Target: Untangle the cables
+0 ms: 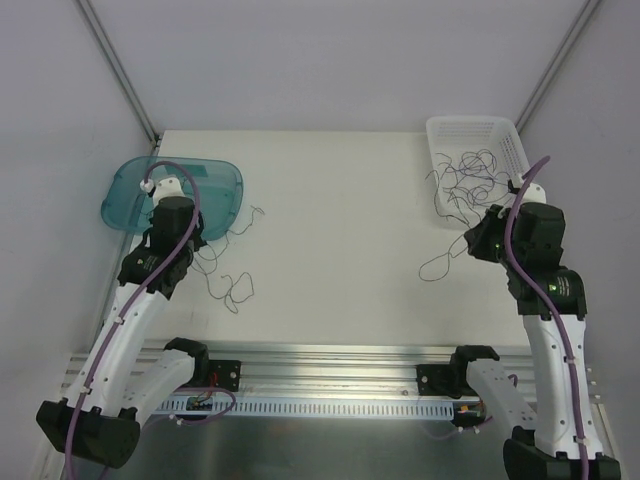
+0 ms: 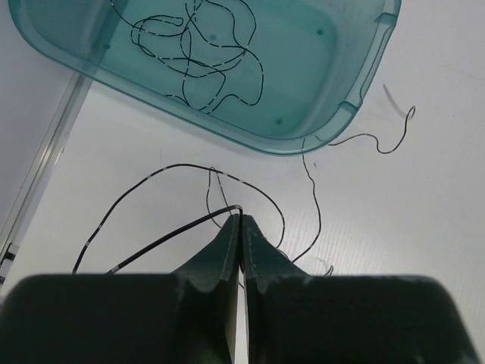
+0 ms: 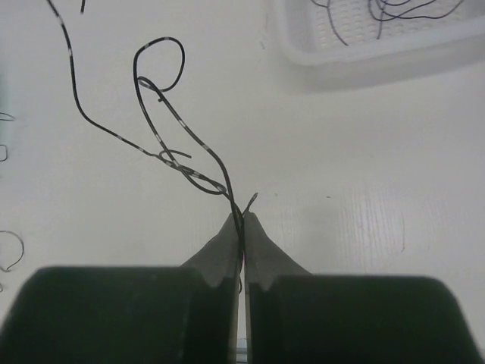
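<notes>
Left hand (image 2: 241, 217) is clamped shut on a cable (image 2: 182, 229), right hand (image 3: 242, 217) likewise on another cable (image 3: 204, 180).

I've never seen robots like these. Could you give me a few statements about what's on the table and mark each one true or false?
1. The left gripper is pinching a thin cable. True.
2. The teal tray is empty. False: the teal tray holds looping cables.
3. The right gripper stands wide open. False: the right gripper is shut on a dark wire.
4. The white basket holds a tangle of cables. True.
</notes>
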Motion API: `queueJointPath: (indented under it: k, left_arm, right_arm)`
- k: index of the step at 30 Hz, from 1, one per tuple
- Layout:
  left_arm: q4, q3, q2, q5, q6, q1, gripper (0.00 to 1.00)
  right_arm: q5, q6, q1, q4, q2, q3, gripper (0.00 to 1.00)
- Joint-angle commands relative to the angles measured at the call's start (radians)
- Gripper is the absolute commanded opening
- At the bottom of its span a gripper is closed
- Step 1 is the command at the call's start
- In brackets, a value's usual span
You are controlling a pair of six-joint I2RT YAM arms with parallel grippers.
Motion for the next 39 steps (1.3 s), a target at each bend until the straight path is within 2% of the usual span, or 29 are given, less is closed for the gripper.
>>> queueJointPath:
  k: [1,6,14,17,21,22,23,24,27,28,29,33,36,39]
  left_arm:
    - [-0.023,0.006,-0.034,0.076,-0.022,0.003,0.00]
    - [-0.026,-0.057,-0.043,0.187,-0.100,0.003,0.00]
    - [-0.024,-0.256,-0.064,0.345,-0.280,0.003,0.00]
    - [-0.023,-0.304,-0.054,0.332,-0.323,0.003,0.07]
    - [-0.009,-0.342,-0.034,0.319,-0.367,0.003,0.27]
    - [-0.004,-0.356,-0.020,0.319,-0.373,0.003,0.35]
    - [0.002,-0.360,-0.014,0.326,-0.381,0.003,0.38]
    - [0.018,-0.371,0.003,0.347,-0.384,0.003,0.47]
    - [0.048,-0.380,0.046,0.392,-0.389,0.002,0.66]
    - [0.061,-0.380,0.058,0.416,-0.389,0.002,0.80]
    - [0.068,-0.380,0.071,0.423,-0.389,0.002,0.85]
    - [0.097,-0.377,0.138,0.449,-0.392,-0.001,0.92]
    - [0.127,-0.374,0.192,0.450,-0.396,-0.007,0.92]
    - [0.143,-0.362,0.259,0.426,-0.401,-0.024,0.88]
  right_arm:
    - [-0.176,0.000,-0.006,0.005,0.022,0.021,0.01]
    - [-0.288,0.004,0.022,0.043,0.098,-0.120,0.01]
    - [-0.253,0.060,0.163,0.229,0.261,-0.347,0.05]
    - [-0.206,0.073,0.201,0.272,0.313,-0.381,0.09]
    - [-0.170,0.077,0.230,0.283,0.336,-0.384,0.22]
    - [-0.167,0.074,0.241,0.281,0.335,-0.383,0.30]
    - [-0.164,0.076,0.247,0.280,0.324,-0.384,0.36]
    - [-0.156,0.076,0.256,0.278,0.317,-0.384,0.45]
    - [-0.146,0.074,0.270,0.264,0.275,-0.384,0.55]
    - [-0.144,0.073,0.279,0.261,0.260,-0.381,0.63]
    - [-0.143,0.070,0.284,0.251,0.248,-0.379,0.66]
    - [-0.124,0.062,0.307,0.217,0.162,-0.364,0.84]
    - [-0.121,0.059,0.313,0.194,0.125,-0.356,0.86]
    - [-0.133,0.060,0.323,0.191,0.083,-0.358,0.87]
